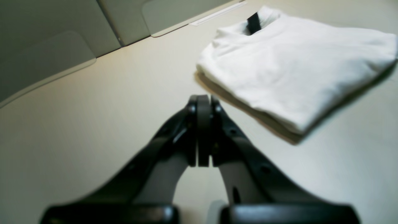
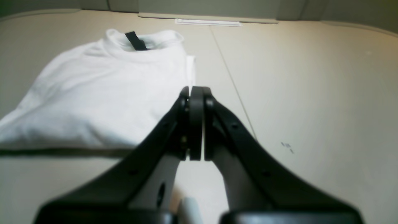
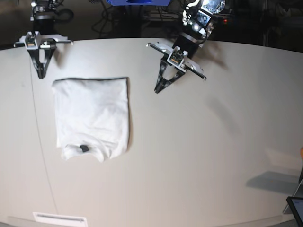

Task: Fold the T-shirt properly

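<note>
T-shirt (image 3: 92, 116): folded into a neat white rectangle, left of centre in the base view, flat on the tabletop (image 3: 199, 156). Plain white side up, no print showing.
Collar: at the lower end of the fold in the base view, small black neck tag (image 3: 84, 148) peeking out. Same tag at upper middle in both wrist views.
Folded layers: stacked edges visible along the near side in the left wrist view, a bit blurry there.
Left pincer (image 3: 156, 90): clenched tight, nothing in it, tips pointing down just right of the shirt's top right corner, not touching the cloth. Lower centre of its own wrist view (image 1: 203, 99), shirt off to the upper right.
Right pincer (image 3: 40, 74): also clenched and empty, upper left of the base view, just above the shirt's top left corner. Centre of its own wrist view (image 2: 196, 91), shirt (image 2: 102, 90) to the left.
Tabletop seam: thin line running down the left side in the base view, passing left of the shirt.
White strip (image 3: 60, 219): bottom left edge of the tabletop, well apart from the shirt.
</note>
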`<state>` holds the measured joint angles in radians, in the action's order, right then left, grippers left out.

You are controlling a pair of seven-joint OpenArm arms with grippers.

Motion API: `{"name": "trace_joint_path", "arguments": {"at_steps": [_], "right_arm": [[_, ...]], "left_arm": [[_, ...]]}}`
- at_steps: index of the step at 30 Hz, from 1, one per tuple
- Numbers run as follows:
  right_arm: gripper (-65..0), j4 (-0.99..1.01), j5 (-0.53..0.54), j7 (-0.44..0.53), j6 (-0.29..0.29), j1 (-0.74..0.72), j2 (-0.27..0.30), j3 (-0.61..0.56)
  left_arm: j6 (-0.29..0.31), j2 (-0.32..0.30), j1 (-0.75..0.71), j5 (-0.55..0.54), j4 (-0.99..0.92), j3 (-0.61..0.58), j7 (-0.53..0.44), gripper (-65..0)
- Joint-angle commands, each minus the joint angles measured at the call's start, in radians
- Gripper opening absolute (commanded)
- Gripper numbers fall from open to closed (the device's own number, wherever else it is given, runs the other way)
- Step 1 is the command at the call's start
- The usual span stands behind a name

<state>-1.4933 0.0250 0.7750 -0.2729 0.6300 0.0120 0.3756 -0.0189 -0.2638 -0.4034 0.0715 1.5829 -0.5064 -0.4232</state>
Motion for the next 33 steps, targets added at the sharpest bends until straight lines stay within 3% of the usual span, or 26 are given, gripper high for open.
{"name": "trace_joint_path", "arguments": {"at_steps": [1, 6, 10, 16, 23, 27, 30, 33], "right_arm": [[-64.9, -0.008, 0.014, 0.059, 0.005, 0.035, 0.003, 0.02], [-64.9, 0.062, 0.016, 0.182, 0.005, 0.109, 0.004, 0.078], [-64.9, 0.159, 0.016, 0.194, 0.005, 0.15, 0.004, 0.084], [-64.9, 0.388, 0.016, 0.194, 0.005, 0.147, 0.004, 0.078], [-64.9, 0.658, 0.013, 0.194, 0.004, 0.07, 0.007, 0.075], [-64.9, 0.82, 0.01, 0.192, 0.004, 0.006, 0.032, 0.073], [-64.9, 0.962, 0.01, 0.125, 0.004, -0.055, 0.073, 0.016], [-64.9, 1.094, 0.01, -0.062, 0.004, -0.138, 0.128, -0.085]], "left_arm": [[-0.003, -0.01, -0.021, 0.023, 0.018, 0.004, -0.055, -65.0], [-0.003, 0.022, -0.164, 0.21, 0.017, 0.116, -0.116, -65.0], [-0.003, 0.044, -0.272, 0.321, 0.0, 0.167, -0.181, -65.0], [-0.003, 0.05, -0.328, 0.327, -0.166, 0.163, -0.282, -65.0], [-0.003, 0.123, -0.3, 0.334, -0.523, 0.163, -0.432, -65.0], [-0.003, 0.163, -0.242, 0.334, -0.709, 0.163, -0.438, -65.0], [-0.003, 0.172, -0.2, 0.334, -0.812, 0.163, -0.441, -65.0], [-0.003, 0.189, -0.157, 0.33, -0.884, 0.167, -0.435, -65.0]]}}
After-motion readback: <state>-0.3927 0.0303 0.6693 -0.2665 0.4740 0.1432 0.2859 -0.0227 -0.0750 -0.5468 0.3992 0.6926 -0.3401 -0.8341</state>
